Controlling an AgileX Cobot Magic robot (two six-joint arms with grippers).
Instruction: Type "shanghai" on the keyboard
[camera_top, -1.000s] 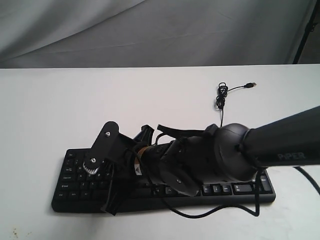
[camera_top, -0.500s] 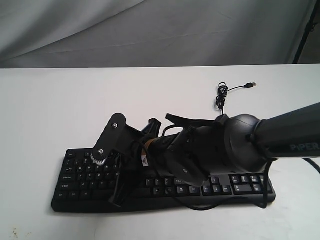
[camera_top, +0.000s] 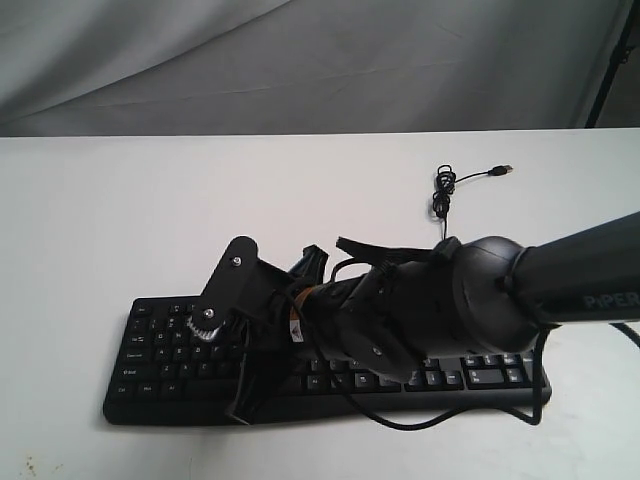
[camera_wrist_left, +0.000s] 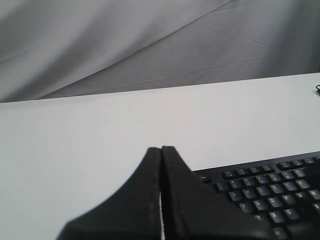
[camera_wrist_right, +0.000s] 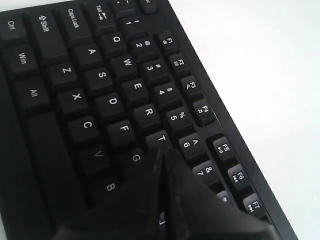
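Observation:
The black keyboard (camera_top: 160, 352) lies along the table's near edge, its white-lettered keys facing me. My right arm reaches across it from the right. The right gripper (camera_top: 247, 385) hangs over the left half of the letter keys. In the right wrist view the right gripper (camera_wrist_right: 162, 152) is shut and empty. Its tips sit just past the T key (camera_wrist_right: 160, 138), beside G (camera_wrist_right: 135, 158), and hide the keys beneath them. My left gripper (camera_wrist_left: 161, 149) is shut on nothing, above bare table beside the keyboard's Esc corner (camera_wrist_left: 204, 178). It does not show in the exterior view.
The keyboard's thin black USB cable (camera_top: 442, 192) lies coiled on the white table (camera_top: 120, 220) behind the right half, plug pointing right. A cable from the arm loops past the keyboard's front edge (camera_top: 400, 425). Grey cloth hangs behind the table.
My right arm has slid to the right along the keyboard, carrying the gripper and its camera bracket about one key over. The keyboard has not moved.

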